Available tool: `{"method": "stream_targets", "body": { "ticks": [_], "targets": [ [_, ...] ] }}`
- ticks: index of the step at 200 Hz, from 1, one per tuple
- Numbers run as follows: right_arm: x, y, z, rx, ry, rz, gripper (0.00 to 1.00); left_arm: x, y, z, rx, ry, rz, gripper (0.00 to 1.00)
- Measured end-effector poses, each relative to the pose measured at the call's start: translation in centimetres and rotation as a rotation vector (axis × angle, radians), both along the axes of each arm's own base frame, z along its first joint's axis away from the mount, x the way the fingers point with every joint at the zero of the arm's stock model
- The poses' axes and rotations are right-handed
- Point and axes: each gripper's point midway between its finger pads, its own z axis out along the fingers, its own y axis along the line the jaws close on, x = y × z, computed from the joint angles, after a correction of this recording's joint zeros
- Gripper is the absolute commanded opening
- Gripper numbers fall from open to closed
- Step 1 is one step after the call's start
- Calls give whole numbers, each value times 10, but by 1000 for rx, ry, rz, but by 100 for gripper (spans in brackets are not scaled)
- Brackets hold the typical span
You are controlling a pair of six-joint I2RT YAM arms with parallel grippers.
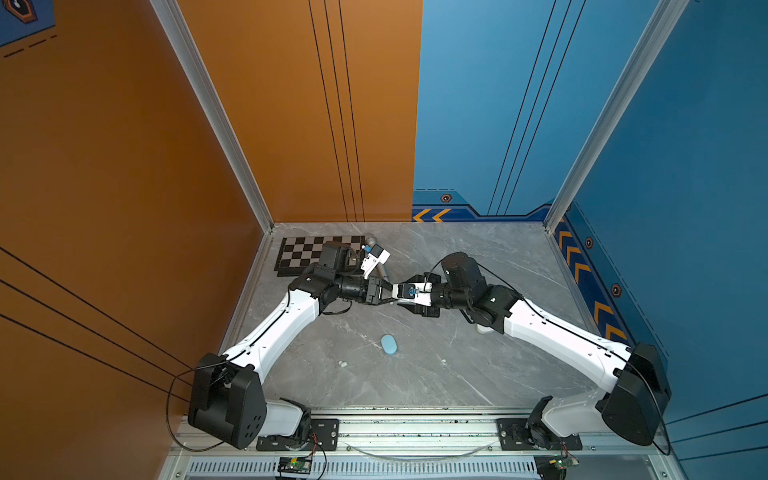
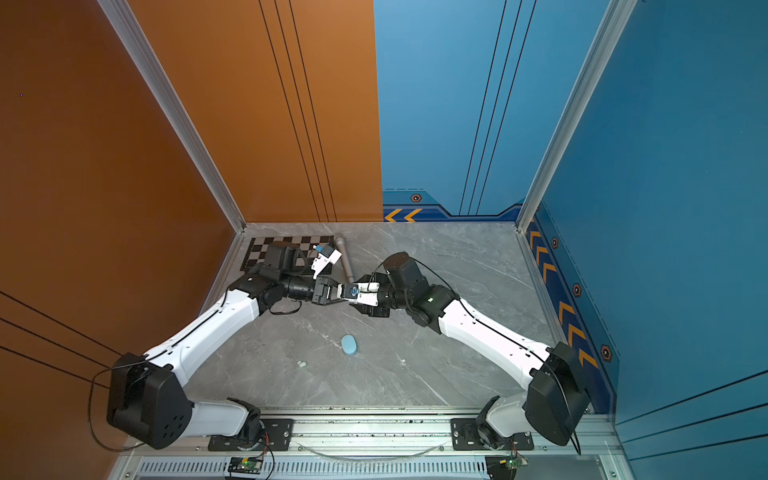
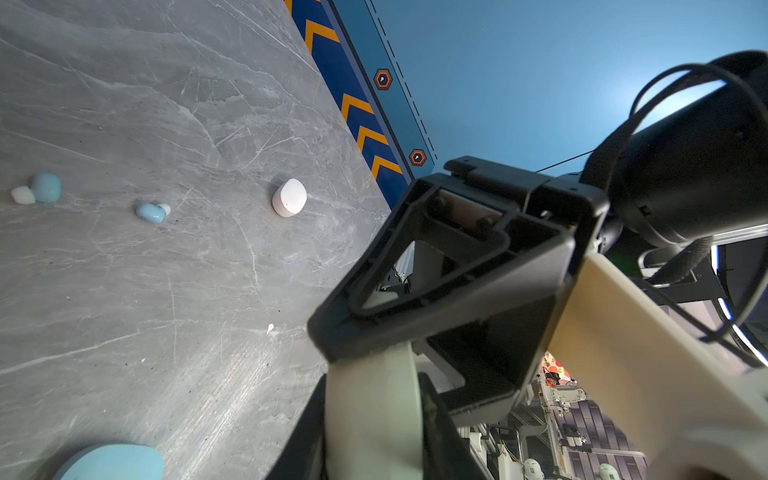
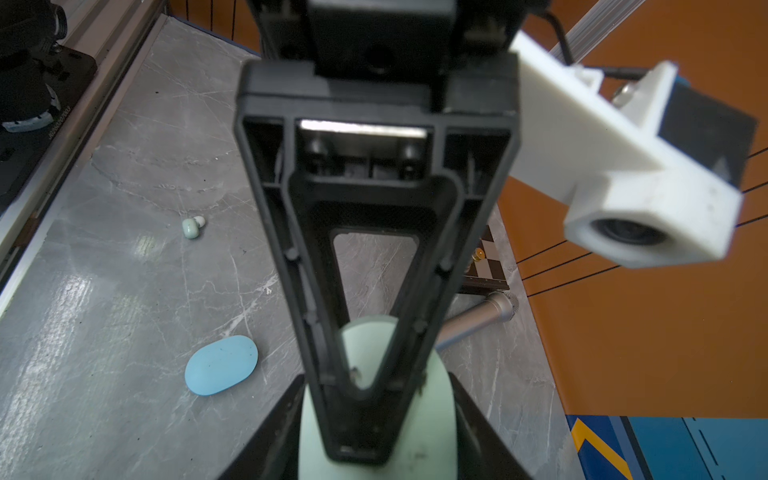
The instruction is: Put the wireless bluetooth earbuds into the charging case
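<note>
Evidently the mint case [image 4: 436,419] is being readied above the desk [image 4: 124,291], pinched by the left tool [image 3: 370,374] and flanked by the right tool [image 4: 376,378], whose grip cannot be told, while the earbuds [image 4: 191,227] lie loose on that desk, so one tool must be freed to fetch them.

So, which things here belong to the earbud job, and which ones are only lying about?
For the job: mint case, blue case, white case, mint earbud, blue earbud.
Only lying about: chessboard, silver microphone.
</note>
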Motion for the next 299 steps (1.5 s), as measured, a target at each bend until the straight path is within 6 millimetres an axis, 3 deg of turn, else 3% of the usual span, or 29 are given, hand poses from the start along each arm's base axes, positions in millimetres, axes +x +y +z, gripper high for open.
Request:
{"method": "stream_targets", "body": {
  "ticks": [143,239,279,299],
  "targets": [
    [-5,-10,15,9,-48,-1,54,1,0,1,-3,-7,1,8],
    [-6,-11,12,-5,-60,4,43,1,0,1,-3,-7,2,9],
    [-5,-11,12,-5,-60,4,35,1,0,1,-3,-8,3,16],
    [-5,-11,12,-5,-60,4,33,3,-1,1,-4,-10,4,28]
  ]
}}
